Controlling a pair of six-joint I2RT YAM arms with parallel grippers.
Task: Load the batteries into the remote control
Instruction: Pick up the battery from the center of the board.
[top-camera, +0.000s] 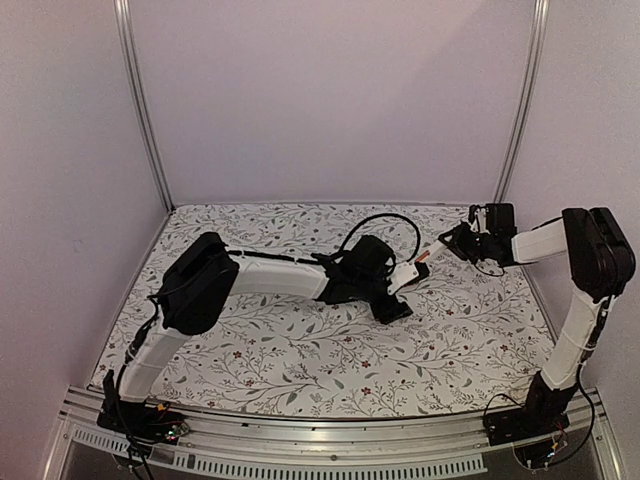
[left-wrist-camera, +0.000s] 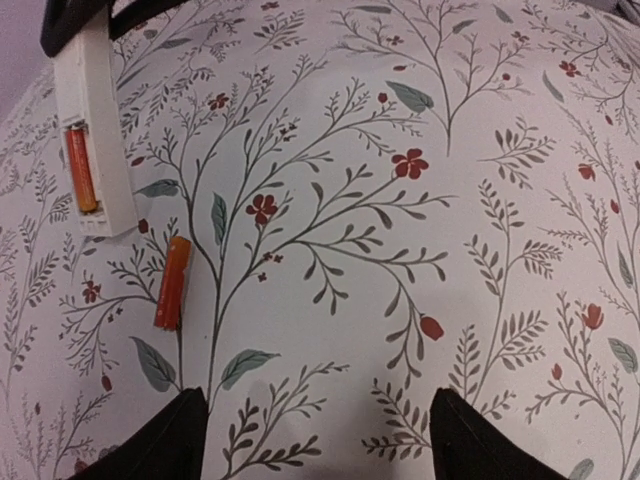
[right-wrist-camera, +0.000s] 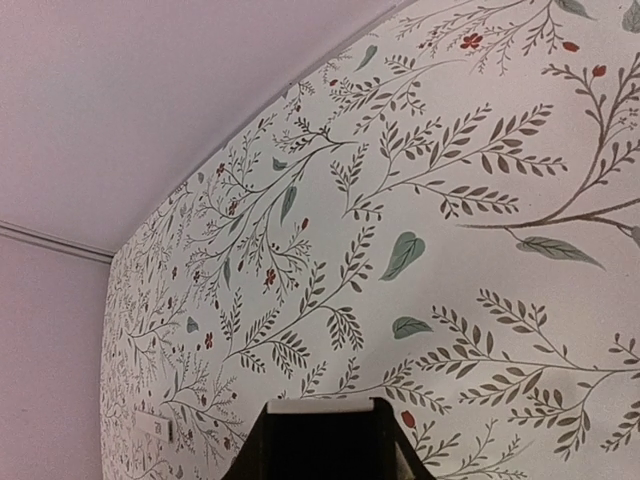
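While the left gripper (left-wrist-camera: 315, 405) hangs over the floral tablecloth (left-wrist-camera: 420, 250) with its fingers spread wide and empty, we see the white remote control (left-wrist-camera: 97, 110) ahead, with one orange battery (left-wrist-camera: 80, 168) seated in its open bay. The second battery (left-wrist-camera: 172, 283) lies loose on the cloth just beside the remote's end. The right gripper (right-wrist-camera: 320, 435) shows only as a dark block, but it is closed on the remote.

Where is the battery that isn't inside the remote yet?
Left wrist view, left side: the loose battery lies on the flowered cloth just below the open end of the remote control, which holds the other battery.
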